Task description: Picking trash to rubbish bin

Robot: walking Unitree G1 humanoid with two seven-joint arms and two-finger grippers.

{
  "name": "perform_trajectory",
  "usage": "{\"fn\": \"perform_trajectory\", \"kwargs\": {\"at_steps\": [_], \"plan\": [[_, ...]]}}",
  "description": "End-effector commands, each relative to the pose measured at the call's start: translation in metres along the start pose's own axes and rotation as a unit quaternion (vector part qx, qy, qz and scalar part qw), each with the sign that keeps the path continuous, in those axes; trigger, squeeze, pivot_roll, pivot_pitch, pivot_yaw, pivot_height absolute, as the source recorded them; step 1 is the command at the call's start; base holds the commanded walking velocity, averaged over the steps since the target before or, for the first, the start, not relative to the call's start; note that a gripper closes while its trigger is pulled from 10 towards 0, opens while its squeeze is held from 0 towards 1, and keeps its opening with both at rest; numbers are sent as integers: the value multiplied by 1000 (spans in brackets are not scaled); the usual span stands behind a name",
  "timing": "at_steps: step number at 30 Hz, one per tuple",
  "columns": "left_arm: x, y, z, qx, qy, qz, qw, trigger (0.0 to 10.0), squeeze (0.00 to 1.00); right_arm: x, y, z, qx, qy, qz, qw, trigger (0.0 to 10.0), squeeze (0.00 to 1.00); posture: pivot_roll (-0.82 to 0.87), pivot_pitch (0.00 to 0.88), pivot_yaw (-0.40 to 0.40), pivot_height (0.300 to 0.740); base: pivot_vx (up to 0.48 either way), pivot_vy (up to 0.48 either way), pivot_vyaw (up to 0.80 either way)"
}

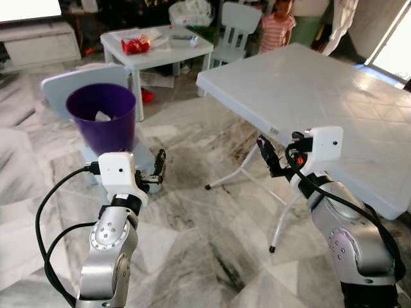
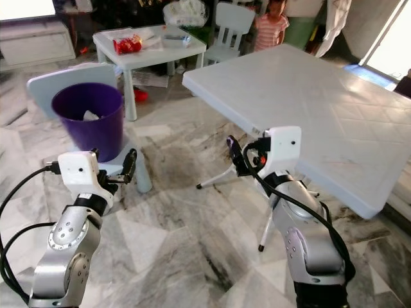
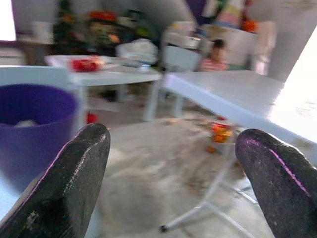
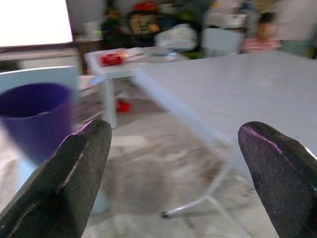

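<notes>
Pincers, 2, both mine, catalogued by view.

Head views: left gripper [image 1: 158, 168] raised over marble floor [image 1: 192, 244], just beside the purple rubbish bin [image 1: 103, 122], which stands on a pale chair seat [image 1: 67, 83] with white trash [image 1: 103, 116] inside. Right gripper [image 1: 270, 157] sits at the edge of the large white folding table [image 1: 321, 96].

Left wrist view: my 2 fingers [image 3: 69, 183] spread wide, holding nothing; bin [image 3: 29, 129] near.

Right wrist view: fingers [image 4: 69, 178] likewise wide apart, empty; red wrapper [image 4: 111, 58] lies on the small white table [image 4: 133, 67] beyond.
</notes>
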State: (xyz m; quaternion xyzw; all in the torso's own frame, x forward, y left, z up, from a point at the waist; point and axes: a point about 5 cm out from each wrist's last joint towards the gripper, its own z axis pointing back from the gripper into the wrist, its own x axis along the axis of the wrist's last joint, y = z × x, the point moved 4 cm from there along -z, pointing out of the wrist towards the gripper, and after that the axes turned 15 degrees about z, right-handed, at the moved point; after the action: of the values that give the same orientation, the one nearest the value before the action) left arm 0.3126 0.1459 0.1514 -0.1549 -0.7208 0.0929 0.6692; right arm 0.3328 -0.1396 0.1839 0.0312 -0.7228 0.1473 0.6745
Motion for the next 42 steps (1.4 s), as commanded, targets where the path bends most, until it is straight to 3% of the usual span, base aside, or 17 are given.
{"fn": "perform_trajectory", "kwargs": {"at_steps": [1,32,42], "plan": [[-5,-13,-2,-18,9,10,1000,10000,0,-5,-14,4,-20,10,8,1000,10000,0,46,72,-125,740,341,0,-769],[-9,-12,-4,-14,20,10,1000,10000,0,-5,-13,5,-21,11,6,1000,10000,0,43,73,-122,740,335,0,-373],[-13,-11,-6,13,29,46,998,10000,0,-6,-13,4,-18,10,5,1000,10000,0,47,74,-125,740,0,0,-108]]}}
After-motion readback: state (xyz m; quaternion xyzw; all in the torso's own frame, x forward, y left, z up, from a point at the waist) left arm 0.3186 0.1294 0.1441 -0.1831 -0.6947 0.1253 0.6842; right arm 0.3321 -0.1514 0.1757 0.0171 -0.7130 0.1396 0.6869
